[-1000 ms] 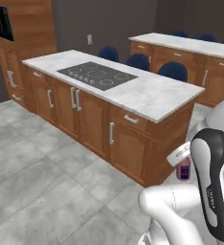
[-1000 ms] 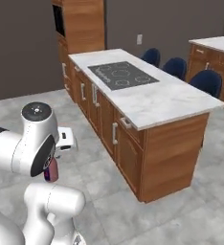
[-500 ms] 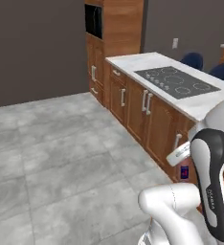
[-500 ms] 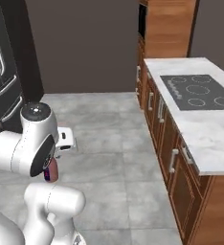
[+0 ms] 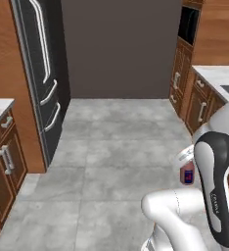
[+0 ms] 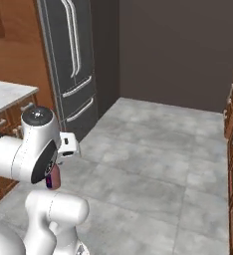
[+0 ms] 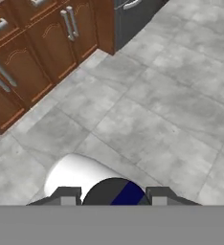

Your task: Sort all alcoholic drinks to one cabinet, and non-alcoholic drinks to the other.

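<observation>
While over floor [image 5: 116, 142], hand [image 7: 113, 195] grips purple btl [image 5: 188, 174].

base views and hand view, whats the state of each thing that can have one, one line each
hand: shut on the purple bottle, held low beside the arm
purple bottle: upright in the hand, off any surface, dark blue label showing
fridge: doors closed
floor cabinets: doors and drawers closed
wall oven: door closed
</observation>
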